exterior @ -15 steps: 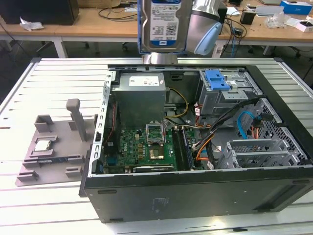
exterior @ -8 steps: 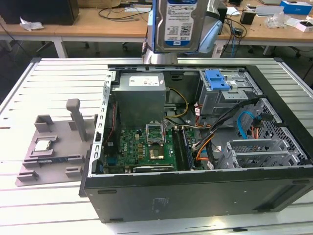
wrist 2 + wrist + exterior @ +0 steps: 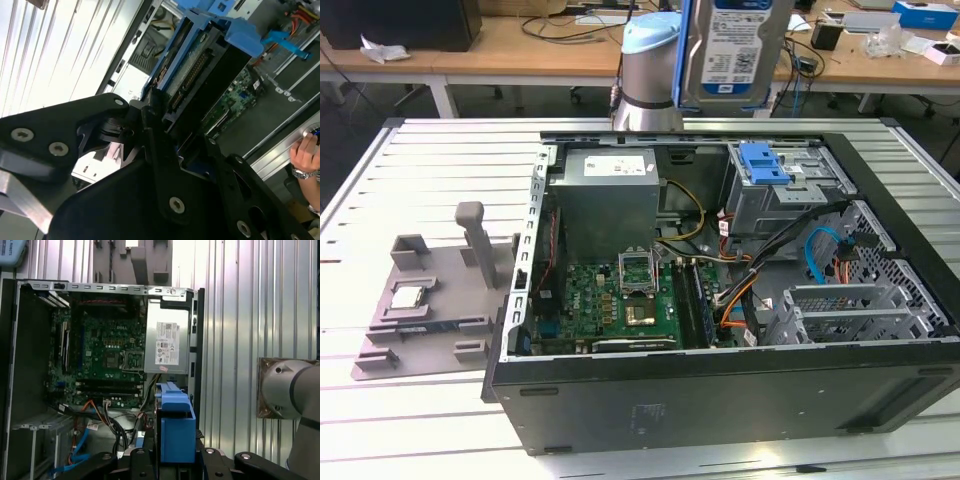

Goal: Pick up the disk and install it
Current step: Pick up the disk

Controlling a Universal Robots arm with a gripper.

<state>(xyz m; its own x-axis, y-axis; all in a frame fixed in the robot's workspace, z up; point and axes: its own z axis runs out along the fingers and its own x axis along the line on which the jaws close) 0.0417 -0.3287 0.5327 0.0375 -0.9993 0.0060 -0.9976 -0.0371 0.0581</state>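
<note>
exterior view oblique, wrist views overlooking case (image 3: 720, 400)

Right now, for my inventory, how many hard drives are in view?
1: the flat silver metal hard drive with a blue plastic carrier frame, gripped by the end effector above the black computer case. Others may hide in the grey metal cage.

Disk (image 3: 735, 50): silver, white-blue label, blue frame. Motherboard (image 3: 610, 300): green.

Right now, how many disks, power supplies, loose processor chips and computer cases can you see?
disk: 1, held by the end effector
power supply: 1
loose processor chip: 1
computer case: 1
Total: 4
</note>
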